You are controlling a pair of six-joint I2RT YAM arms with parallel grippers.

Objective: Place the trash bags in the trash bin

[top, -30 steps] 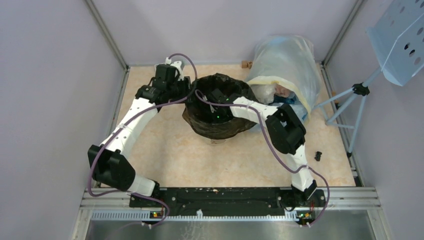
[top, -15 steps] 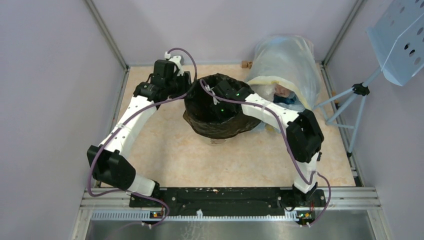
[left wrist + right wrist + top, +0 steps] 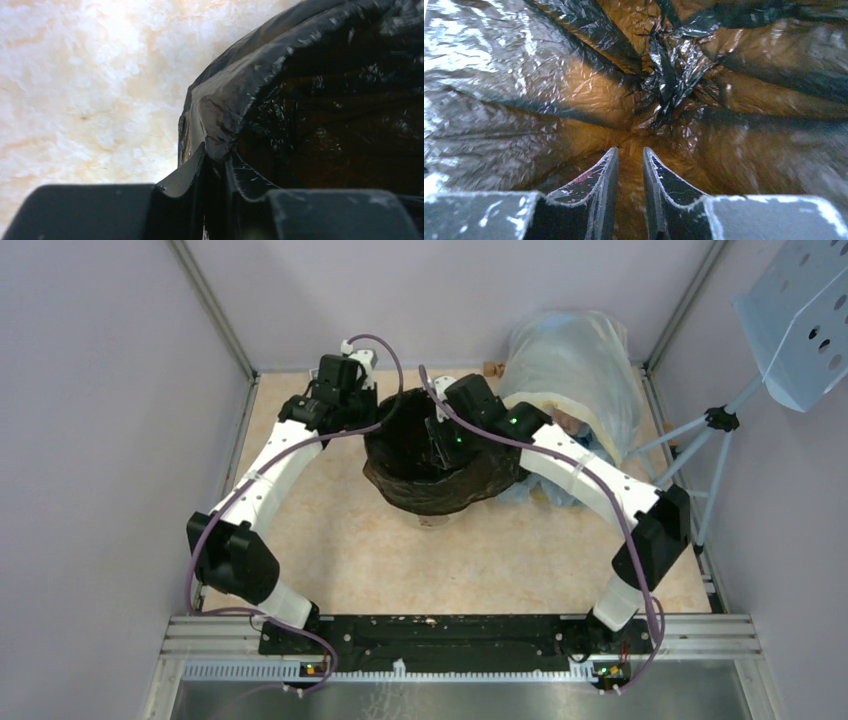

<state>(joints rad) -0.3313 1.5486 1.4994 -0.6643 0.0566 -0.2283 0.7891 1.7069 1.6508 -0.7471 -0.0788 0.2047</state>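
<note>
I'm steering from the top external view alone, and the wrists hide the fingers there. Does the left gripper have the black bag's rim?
Observer: Yes. In the left wrist view, a fold of the trash bag rim runs down between the left gripper fingers, which stand close on it.
Operator: And the right one, inside the bag?
Observer: The right gripper shows a narrow gap with nothing in it.
Operator: Anything lying in the bag?
Observer: Nothing visible from the right wrist, only creased film gathered toward the middle.
</note>
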